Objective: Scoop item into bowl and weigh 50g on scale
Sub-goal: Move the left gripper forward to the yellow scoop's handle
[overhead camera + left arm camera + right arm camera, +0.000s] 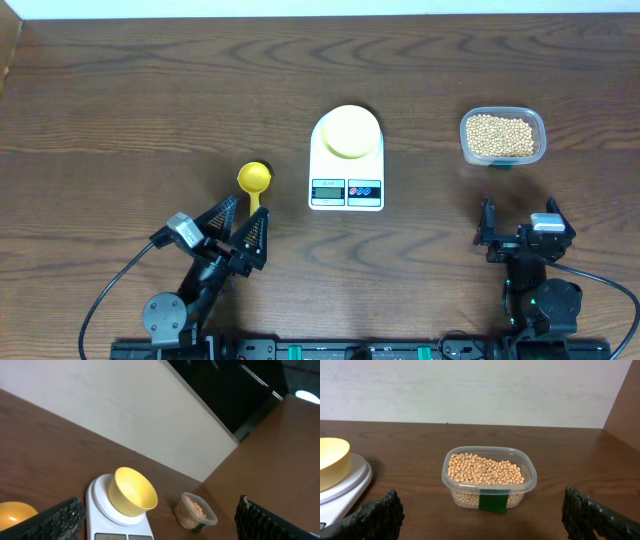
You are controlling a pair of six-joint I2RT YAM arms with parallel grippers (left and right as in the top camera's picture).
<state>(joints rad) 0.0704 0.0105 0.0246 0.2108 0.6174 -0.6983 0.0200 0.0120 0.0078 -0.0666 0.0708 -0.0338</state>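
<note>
the dark wooden desk fills the overhead view, with a pale wall behind its far edge. the left arm sits at the near left and the right arm at the near right, both by the front edge. the left jaws are spread wide with nothing between them. one finger is at the scoop's handle end in the overhead view, and i cannot tell whether they touch. the right jaws are also released and empty, and they face the tub from well back.

the white scale stands mid-desk between the arms and farther from them, its display toward the robot. the reading is too small to make out. the clear tub sits to the right of the scale and apart from it, with a green label on its near wall.

the pale yellow bowl rests upright on the scale's round platform, and its inside looks bare. the yellow scoop lies on the desk left of the scale, cup away from the robot and handle toward the left arm. the beans all lie heaped in the tub, filling it nearly to the rim.
</note>
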